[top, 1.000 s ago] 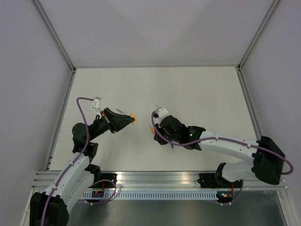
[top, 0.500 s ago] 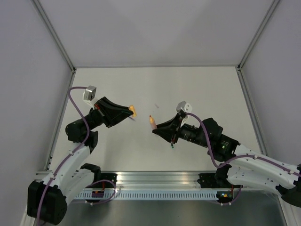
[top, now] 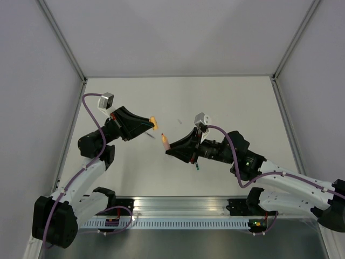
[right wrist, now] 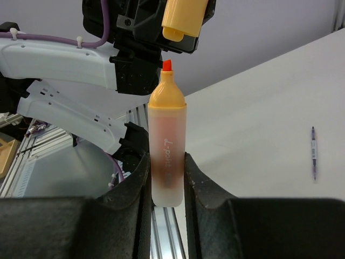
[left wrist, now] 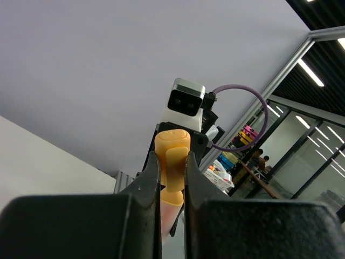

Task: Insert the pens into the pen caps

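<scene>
Right wrist view: the right gripper (right wrist: 166, 162) grips the pale orange plastic marker pen (right wrist: 167, 127) mid-barrel, above the desk (right wrist: 280, 108). The left gripper (left wrist: 171, 164) clamps the small orange-yellow cap (left wrist: 172, 144) near its tip. Both are probably light, stiff and slippery.

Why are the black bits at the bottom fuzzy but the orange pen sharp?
Right wrist view: the right gripper's black fingers sit close to the lens and blur; the pale orange marker pen is in focus. Left wrist view: same blur beside the orange-yellow cap.
</scene>
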Robot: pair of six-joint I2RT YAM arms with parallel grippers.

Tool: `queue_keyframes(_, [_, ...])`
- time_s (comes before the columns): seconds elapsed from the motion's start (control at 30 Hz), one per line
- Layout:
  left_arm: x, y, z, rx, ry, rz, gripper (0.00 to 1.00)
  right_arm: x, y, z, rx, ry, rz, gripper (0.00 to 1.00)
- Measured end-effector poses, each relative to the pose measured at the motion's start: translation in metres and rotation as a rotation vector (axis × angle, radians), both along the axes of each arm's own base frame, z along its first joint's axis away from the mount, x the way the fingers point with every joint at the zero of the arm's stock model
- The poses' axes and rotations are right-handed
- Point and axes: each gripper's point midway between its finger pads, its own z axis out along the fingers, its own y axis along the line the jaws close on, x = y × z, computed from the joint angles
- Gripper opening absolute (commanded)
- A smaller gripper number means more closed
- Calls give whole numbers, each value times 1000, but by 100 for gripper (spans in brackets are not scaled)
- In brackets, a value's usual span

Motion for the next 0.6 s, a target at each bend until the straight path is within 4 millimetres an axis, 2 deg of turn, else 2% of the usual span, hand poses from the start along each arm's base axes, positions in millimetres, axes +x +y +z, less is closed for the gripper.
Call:
queue_keyframes(0.33, [4, -5, -6, 7, 35, -23, 2, -1, 14, 3, 16, 32, 42, 0])
queue_keyframes(0.6, [-2, -9, -8, 17, 42, -55, 2, -1, 15, 9, 41, 31, 43, 0])
